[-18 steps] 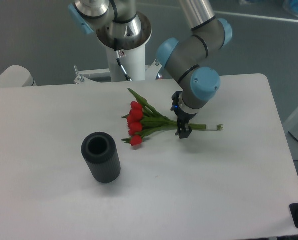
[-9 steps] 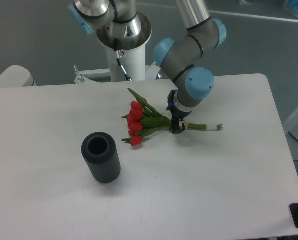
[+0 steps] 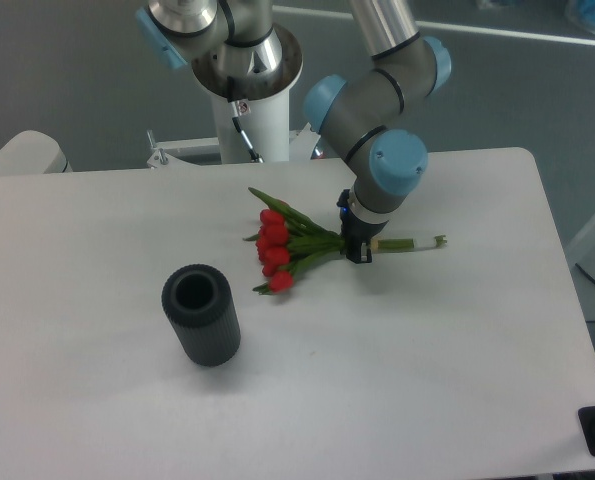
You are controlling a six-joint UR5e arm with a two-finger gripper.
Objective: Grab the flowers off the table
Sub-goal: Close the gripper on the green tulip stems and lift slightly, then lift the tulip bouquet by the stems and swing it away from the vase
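Observation:
The flowers (image 3: 280, 245) are a small bunch of red tulip buds with green leaves, their long green stems running right to a pale tip (image 3: 437, 240). They lie near the middle of the white table (image 3: 397, 380). My gripper (image 3: 357, 250) points down over the stems just right of the leaves and is shut on them. The bunch looks slightly raised and tilted, buds lower left. The fingertips are small and dark, partly hidden by the stems.
A dark ribbed cylinder (image 3: 201, 314) stands upright at the left front of the flowers, open end up. The arm's white base column (image 3: 249, 100) rises behind the table's back edge. The table's right edge runs past the stem tip.
The gripper slid left along the stems and closed on them. The bunch has since shifted: the stem tip rose a little and the buds swung slightly down and right.

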